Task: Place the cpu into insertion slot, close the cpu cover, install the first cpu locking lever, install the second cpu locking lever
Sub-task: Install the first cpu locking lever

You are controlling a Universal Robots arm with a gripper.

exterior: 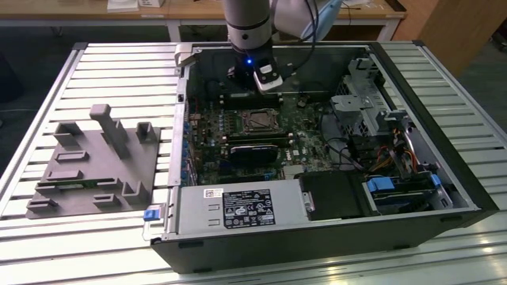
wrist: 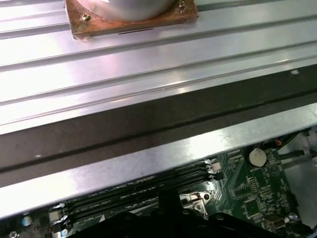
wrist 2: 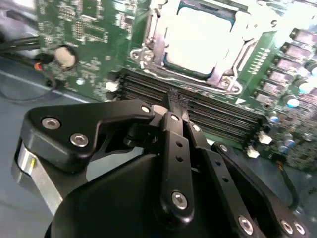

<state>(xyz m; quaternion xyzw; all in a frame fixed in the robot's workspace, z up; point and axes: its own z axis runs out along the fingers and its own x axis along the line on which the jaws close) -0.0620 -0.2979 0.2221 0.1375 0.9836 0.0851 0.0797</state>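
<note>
The cpu (wrist 2: 200,42) sits in the insertion slot (wrist 2: 148,29) under the closed cpu cover (wrist 2: 225,74); my hand (wrist 2: 177,105), fingers together and empty, hovers over the memory slots (wrist 2: 218,116), levers' state unclear.

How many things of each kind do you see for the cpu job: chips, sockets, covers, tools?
cpu: 1
insertion slot: 1
cpu cover: 1
tool: 1
Total: 4
</note>
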